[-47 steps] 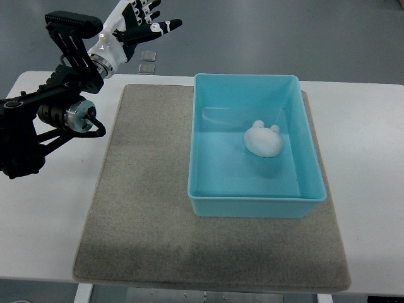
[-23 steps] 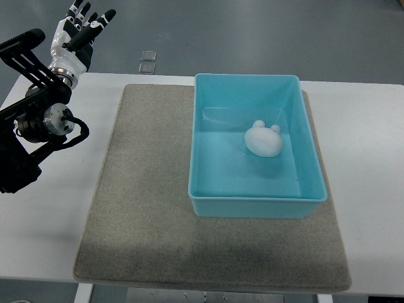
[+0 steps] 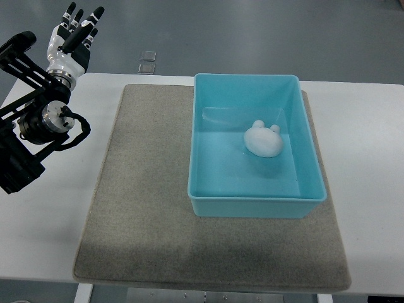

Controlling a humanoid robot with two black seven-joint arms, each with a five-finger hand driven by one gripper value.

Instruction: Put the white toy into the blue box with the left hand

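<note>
Top view shows your left robot hand [image 3: 71, 39] up at the far left corner, beyond the desk [image 3: 57, 208] edge, fingers [image 3: 90, 22] stretched out straight and holding nothing. Your white toy [image 3: 263, 139] lies inside the blue box [image 3: 255, 207], right of centre on its floor. That box sits on the grey mat [image 3: 145, 214], well apart from the hand.

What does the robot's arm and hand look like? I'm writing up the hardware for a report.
Only the left arm shows. The left hand has a white palm shell and black fingers with small white bands. A silver ring joins it to the arm, built of black struts and brackets, with a round metal joint and a looped black cable.
</note>
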